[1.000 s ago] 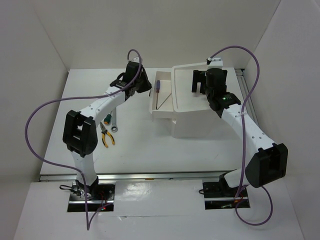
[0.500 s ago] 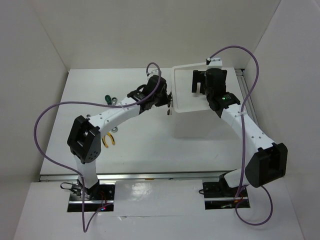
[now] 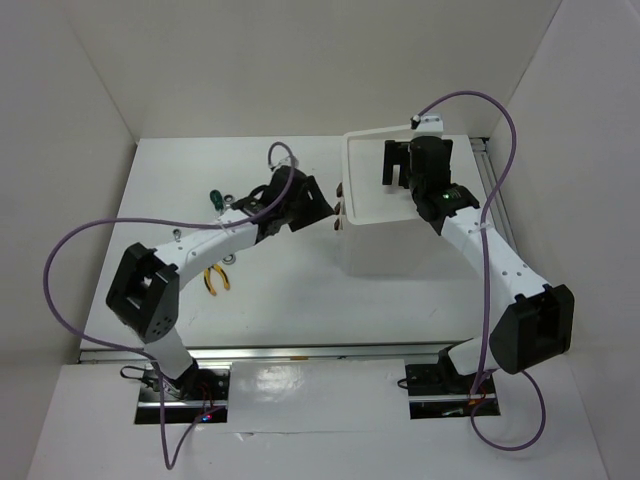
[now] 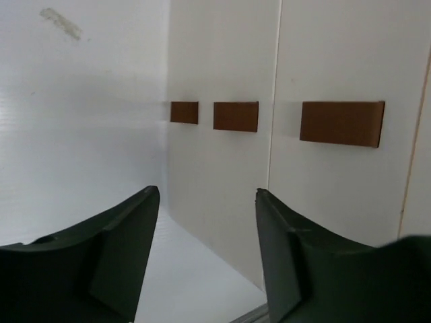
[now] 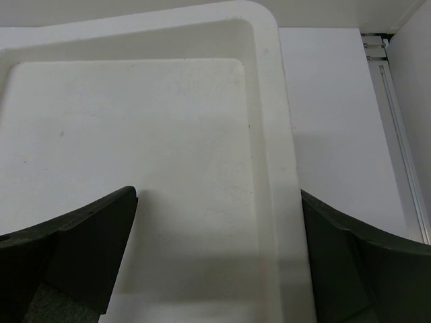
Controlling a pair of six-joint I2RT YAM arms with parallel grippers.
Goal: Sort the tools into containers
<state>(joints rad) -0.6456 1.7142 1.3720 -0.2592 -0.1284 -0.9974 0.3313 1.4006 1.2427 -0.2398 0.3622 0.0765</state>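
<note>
The containers are one white drawer unit [image 3: 392, 245] with a shallow top tray [image 3: 352, 170]; its drawers stand closed, with brown knobs [image 4: 236, 116] on their fronts. My left gripper [image 3: 330, 206] [image 4: 205, 202] is open and empty, just left of those knobs. At the tray's right rim my right gripper [image 3: 398, 164] [image 5: 219, 202] is open, the rim between its fingers. On the table to the left lie a green-handled screwdriver [image 3: 213, 197], a silver wrench [image 3: 229, 201], and yellow-and-orange pliers [image 3: 216, 280] partly under my left arm. The other tools are out of view.
White walls close the table in on the left, back and right. A metal rail [image 3: 490, 180] runs along the right side behind the drawer unit. My left arm's purple cable [image 3: 70, 250] loops out over the table's left part.
A second ago a drawer stood pulled out with a screwdriver in it. My left arm swung right, the drawer is now closed, and the left gripper has opened. The right arm has not moved.
</note>
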